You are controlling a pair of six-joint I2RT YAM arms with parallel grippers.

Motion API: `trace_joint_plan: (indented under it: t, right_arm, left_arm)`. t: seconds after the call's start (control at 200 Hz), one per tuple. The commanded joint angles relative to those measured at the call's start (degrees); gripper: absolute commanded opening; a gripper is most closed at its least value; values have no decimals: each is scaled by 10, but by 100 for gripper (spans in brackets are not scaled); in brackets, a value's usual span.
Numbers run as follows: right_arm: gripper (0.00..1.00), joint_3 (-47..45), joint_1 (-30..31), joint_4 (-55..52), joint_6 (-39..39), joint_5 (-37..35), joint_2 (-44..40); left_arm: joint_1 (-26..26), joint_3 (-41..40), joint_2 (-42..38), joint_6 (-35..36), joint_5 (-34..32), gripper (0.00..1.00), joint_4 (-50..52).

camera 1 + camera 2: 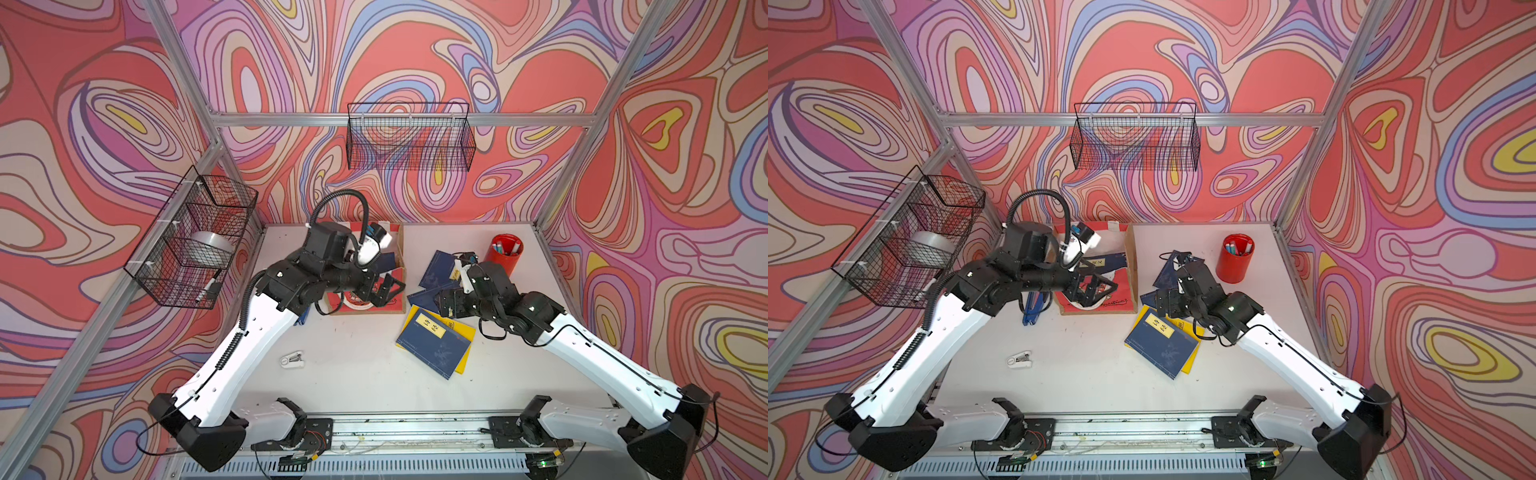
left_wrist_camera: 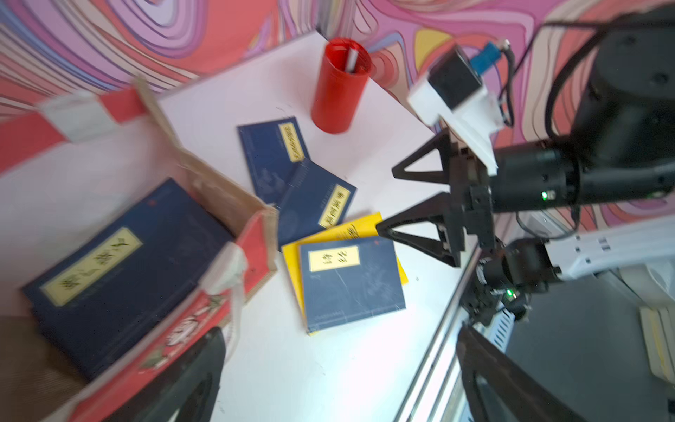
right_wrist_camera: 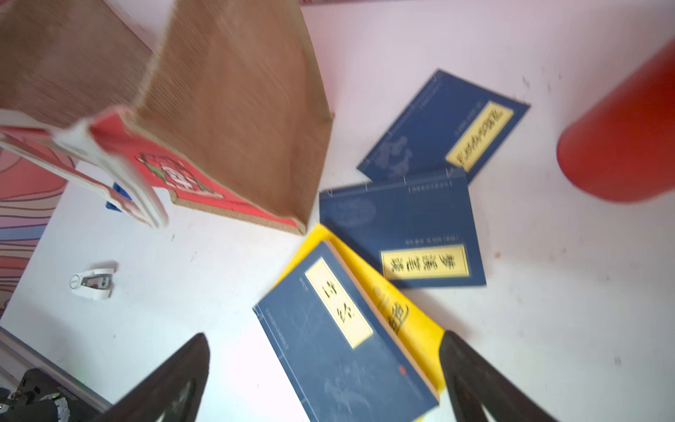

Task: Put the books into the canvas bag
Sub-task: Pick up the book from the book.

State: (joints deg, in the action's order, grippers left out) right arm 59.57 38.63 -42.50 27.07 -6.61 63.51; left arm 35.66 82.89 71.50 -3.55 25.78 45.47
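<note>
Left gripper [image 1: 390,291], jaws apart and empty, hangs over the canvas bag [image 1: 1131,270] containing one book [image 2: 120,270]; right gripper [image 2: 387,200], jaws also apart, hovers above the loose books [image 1: 434,345] at the bag's 4 o'clock.

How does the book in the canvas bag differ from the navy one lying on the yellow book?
Place: the bagged book sits inside the canvas bag; the table book lies outside it, on the yellow book. Label: the bagged book's is a long strip; the table book's is shorter, with two large characters. State: the bagged book is packed; the table book is not yet. Both have navy covers and yellow labels.
</note>
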Motion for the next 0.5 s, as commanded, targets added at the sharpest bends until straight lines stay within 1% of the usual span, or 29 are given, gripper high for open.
trace_joint_plan:
  t: [0.0,0.1,0.215,0.295,0.406,0.491]
  right_arm:
    - [98,-66,12,-72,93,-24,-56]
    - [99,-126,15,-82,134,-14,-91]
    - [98,-183,16,-53,168,17,-113]
    - [98,-217,16,-19,182,42,-118]
    - [98,-256,16,32,188,74,-108]
    - [98,-277,16,61,190,85,-87]
  left_arm:
    - [42,-93,-17,-38,35,100,-82]
    - [86,-164,-6,-62,22,100,-124]
    - [116,-210,32,-86,11,100,-170]
    - [122,-237,57,-105,3,100,-211]
    - [122,-274,84,-126,-37,100,-267]
    - [122,-293,110,-135,-68,100,-298]
